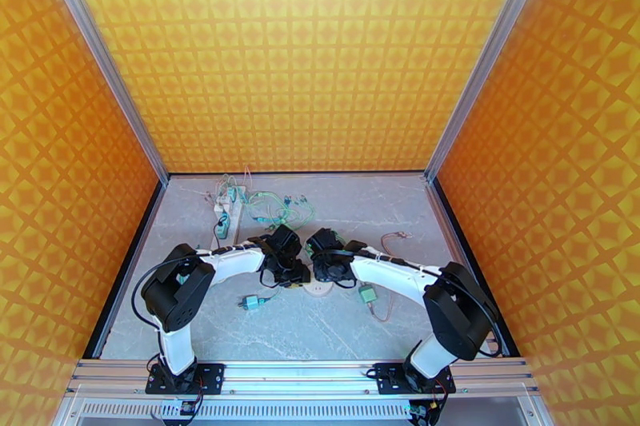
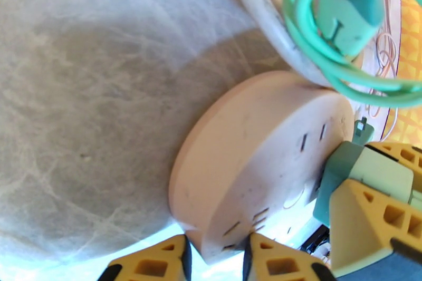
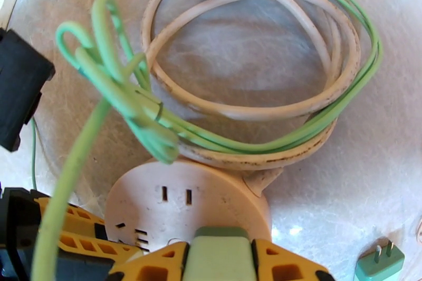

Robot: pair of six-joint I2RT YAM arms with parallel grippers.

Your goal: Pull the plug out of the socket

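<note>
Bright warm light, soft shadows on pale marble, wide-angle bending at edges, close wrist views blurred.

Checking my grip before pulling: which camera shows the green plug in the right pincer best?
Right wrist: the green plug sits squarely between the right pincer's yellow fingers, against the round socket. Left wrist shows it side-on, seated in the socket's face. In top external both wrists crowd over the socket.

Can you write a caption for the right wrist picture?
Right gripper clamps the green plug at the round socket.
</note>
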